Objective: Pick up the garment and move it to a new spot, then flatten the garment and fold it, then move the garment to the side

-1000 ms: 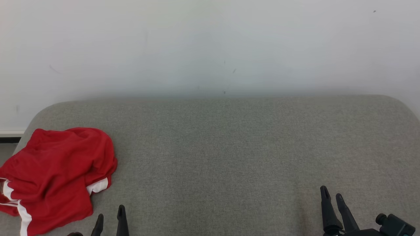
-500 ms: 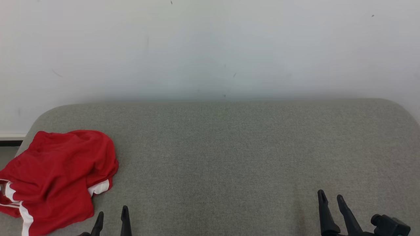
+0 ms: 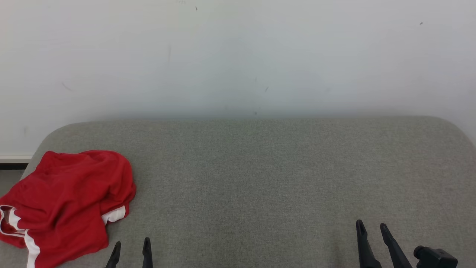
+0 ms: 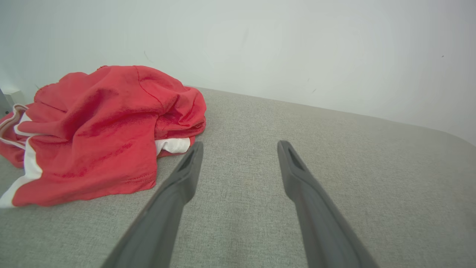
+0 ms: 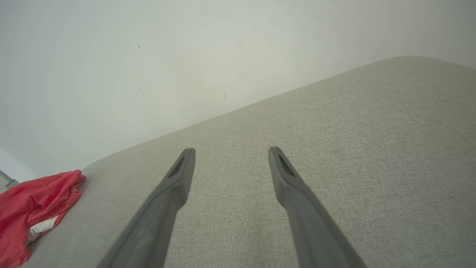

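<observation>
The garment is a crumpled red piece with white stripes, lying at the left end of the grey cushioned surface. It also appears in the left wrist view and far left in the right wrist view. My left gripper is open at the lower left, just right of the garment and apart from it, its fingers empty. At the lower right, far from the cloth, my right gripper stands open with nothing between its fingers.
A plain white wall rises right behind the grey surface. The surface has rounded corners; its left edge lies beside the garment, with a strip of floor and baseboard beyond.
The whole head view has shifted down a little, so the camera has tilted. The garment lies as before; both grippers stay open and show lower in the picture.
</observation>
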Controlling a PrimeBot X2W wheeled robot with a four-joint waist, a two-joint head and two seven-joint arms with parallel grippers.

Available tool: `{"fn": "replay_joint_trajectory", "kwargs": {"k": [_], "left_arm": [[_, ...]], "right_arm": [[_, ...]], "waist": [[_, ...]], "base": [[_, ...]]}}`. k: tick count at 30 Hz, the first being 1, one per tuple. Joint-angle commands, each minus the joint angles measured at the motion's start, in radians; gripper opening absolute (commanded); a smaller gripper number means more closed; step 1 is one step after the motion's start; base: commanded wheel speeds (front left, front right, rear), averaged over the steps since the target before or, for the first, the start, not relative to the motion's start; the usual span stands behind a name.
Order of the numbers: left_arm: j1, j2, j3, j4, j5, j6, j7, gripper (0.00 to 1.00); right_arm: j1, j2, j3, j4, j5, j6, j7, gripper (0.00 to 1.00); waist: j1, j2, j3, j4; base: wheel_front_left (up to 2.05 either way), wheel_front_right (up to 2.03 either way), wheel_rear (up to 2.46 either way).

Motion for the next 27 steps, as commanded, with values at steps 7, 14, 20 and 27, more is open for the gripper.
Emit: {"fn": "replay_joint_trajectory", "kwargs": {"k": [7, 14, 20, 27], "left_arm": [[0.016, -0.004, 0.006, -0.009, 0.053, 0.004, -0.023, 1.0], [0.021, -0.012, 0.012, -0.011, 0.087, 0.0, -0.037, 1.0], [0.023, -0.015, 0.014, -0.007, 0.12, -0.002, -0.047, 1.0], [0.029, -0.021, 0.015, -0.005, 0.159, -0.005, -0.059, 1.0]], "right_arm": [[0.014, 0.005, -0.005, -0.011, -0.08, -0.002, -0.007, 1.0], [0.024, 0.008, -0.02, -0.019, -0.181, -0.002, -0.017, 1.0], [0.03, 0.009, -0.034, -0.021, -0.252, -0.002, -0.023, 1.0], [0.037, 0.01, -0.039, -0.021, -0.315, -0.002, -0.021, 1.0]], "waist": [[0.0, 0.0, -0.006, 0.0], [0.0, 0.0, -0.011, 0.003], [0.0, 0.0, -0.017, 0.004], [0.0, 0.0, -0.023, 0.004]], "base": [[0.0, 0.0, 0.0], [0.0, 0.0, 0.0], [0.0, 0.0, 0.0], [0.0, 0.0, 0.0]]}}
